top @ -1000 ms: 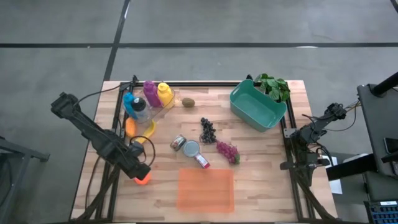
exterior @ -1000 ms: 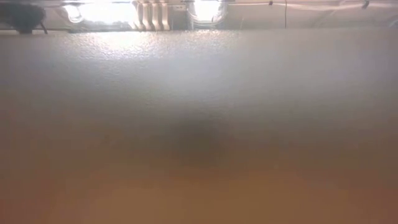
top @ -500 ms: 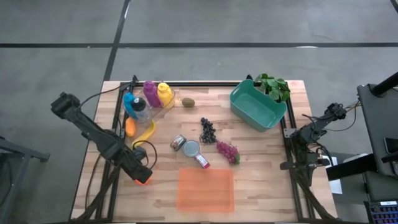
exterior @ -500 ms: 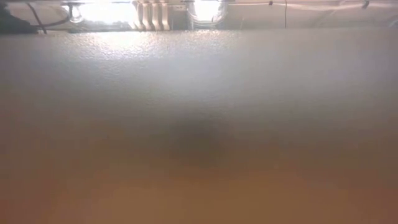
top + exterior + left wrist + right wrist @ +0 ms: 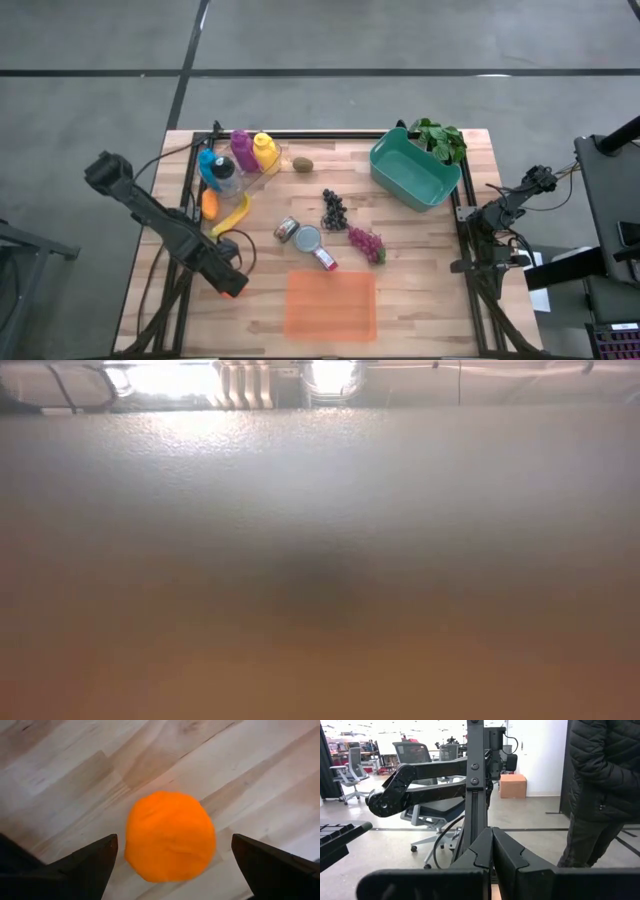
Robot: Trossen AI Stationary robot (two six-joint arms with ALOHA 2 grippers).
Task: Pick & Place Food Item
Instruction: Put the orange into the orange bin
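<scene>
**Orange ball sitting right between the open fingers, nothing clamped yet**

Starting at the near edge of the surface (image 5: 420, 300): there's a flat orange mat (image 5: 330, 304) lying near the middle, nothing on it. My guess is that's the drop spot, which would explain why it's kept bare.

Just left of it is the left gripper (image 5: 228, 287), down low over the wood at the near-left. Its fingers (image 5: 85, 862) are spread wide apart, and the orange ball (image 5: 170, 842) lies on the surface squarely in the gap, one finger on each side, neither touching it as far as I can tell. Looks like a lined-up pre-grasp, so closing should catch it across its widest part. It's round, so it could roll if one finger gets there first.

Farther in, the middle has a small can (image 5: 287, 229), two grape bunches (image 5: 365, 242), and a banana (image 5: 232, 214) off to the left. At the far side there's a teal bin (image 5: 414, 169) and a kiwi (image 5: 303, 164).

The right gripper (image 5: 492, 852) is parked off the right edge, fingers pressed together, holding nothing.
</scene>
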